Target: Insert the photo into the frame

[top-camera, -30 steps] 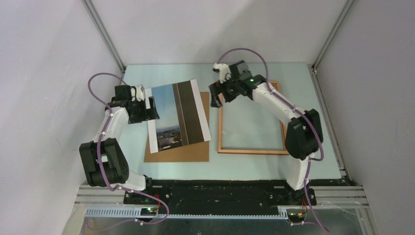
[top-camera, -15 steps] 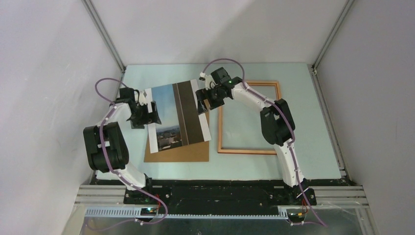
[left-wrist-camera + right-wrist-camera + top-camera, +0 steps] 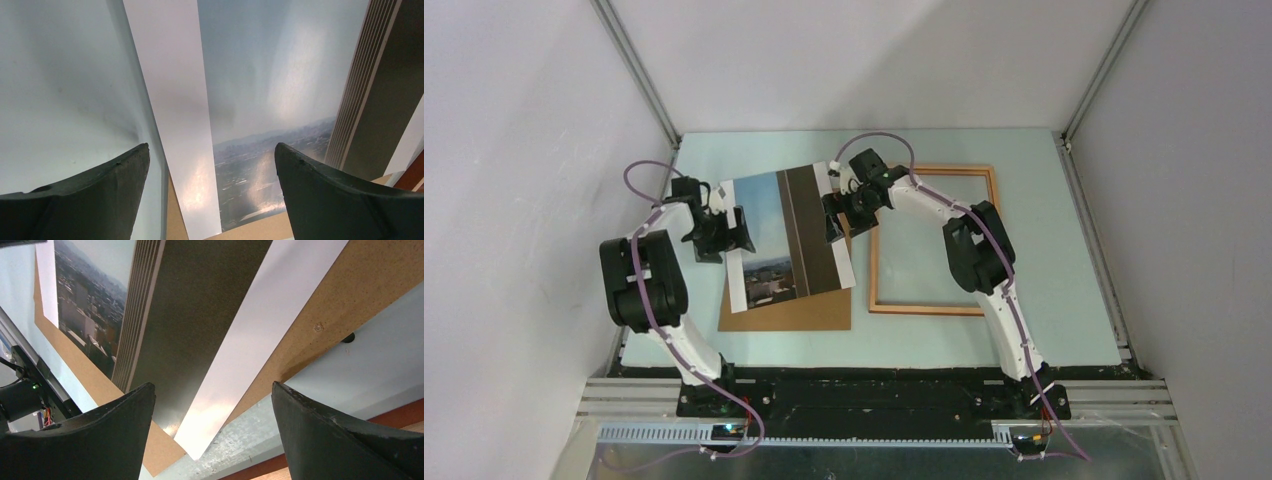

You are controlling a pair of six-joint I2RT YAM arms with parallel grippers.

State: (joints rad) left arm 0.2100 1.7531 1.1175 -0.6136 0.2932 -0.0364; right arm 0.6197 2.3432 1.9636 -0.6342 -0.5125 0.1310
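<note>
The left arm (image 3: 646,283) stands up from its base, folds at a dark elbow close to the left side and reaches forward. Its wrist is turned inward, so the left claw (image 3: 732,228) points to the right. Seen from the left wrist, its two dark fingers (image 3: 102,192) are spread wide, gripping nothing.

The right arm (image 3: 976,250) leans far forward and to the left, its white forearm stretched out past the dark elbow. The right claw (image 3: 834,214) points left and downward. It is also spread wide and holds nothing. The two claws face each other, well apart.
</note>
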